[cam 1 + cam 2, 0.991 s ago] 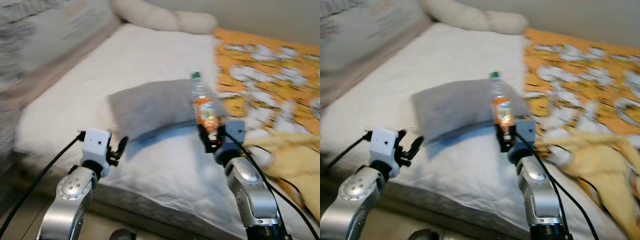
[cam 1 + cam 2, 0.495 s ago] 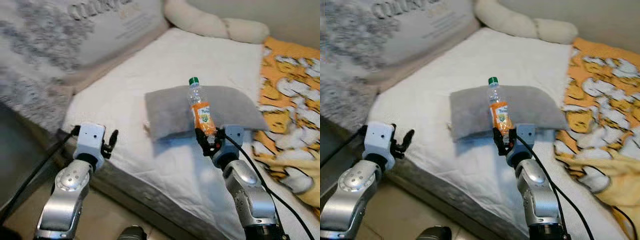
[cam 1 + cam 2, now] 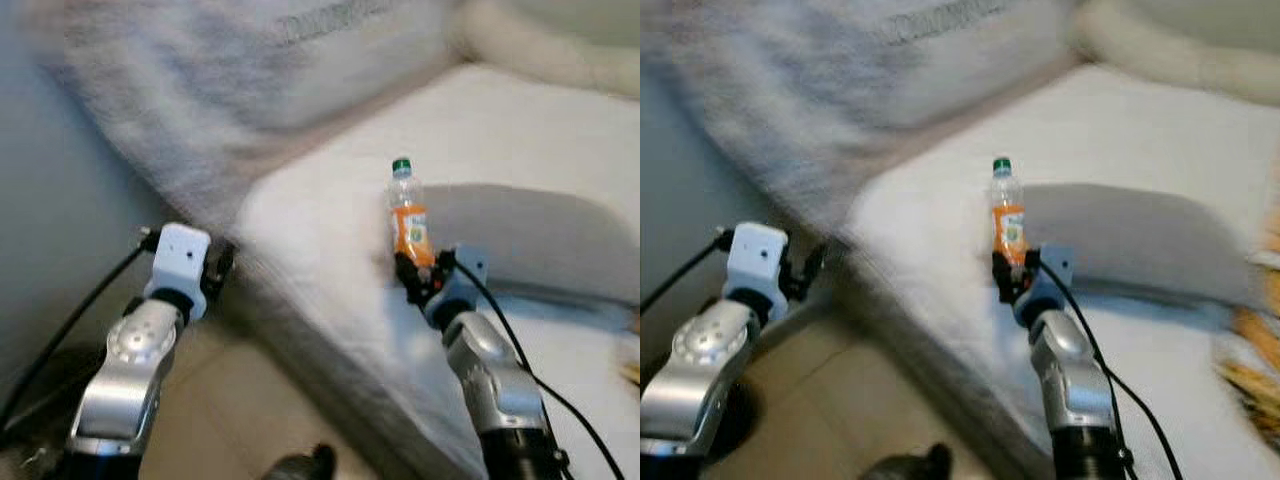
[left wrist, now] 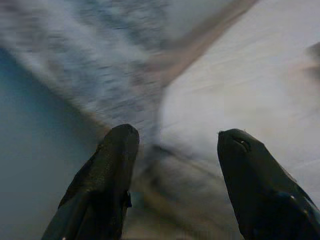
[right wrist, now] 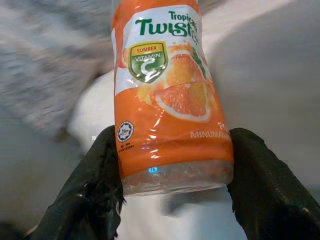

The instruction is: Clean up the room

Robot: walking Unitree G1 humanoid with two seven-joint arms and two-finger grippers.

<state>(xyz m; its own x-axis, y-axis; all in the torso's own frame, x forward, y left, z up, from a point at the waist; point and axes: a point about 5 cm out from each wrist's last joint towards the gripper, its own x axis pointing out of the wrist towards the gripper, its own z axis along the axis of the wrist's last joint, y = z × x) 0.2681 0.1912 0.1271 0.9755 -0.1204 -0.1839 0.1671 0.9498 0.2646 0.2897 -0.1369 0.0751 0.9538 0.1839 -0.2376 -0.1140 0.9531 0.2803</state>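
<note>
Our view has swung left since half a second ago, so the orange patterned blanket has slipped almost out of sight and a grey wall now fills the left side. Our right gripper [image 3: 418,284] still clamps the base of the orange drink bottle [image 3: 408,220], upright above the bed [image 3: 330,260] beside the grey pillow [image 3: 530,240]. Our left gripper [image 4: 175,150] hangs with fingers apart off the mattress corner, above the beige floor [image 3: 240,400].
</note>
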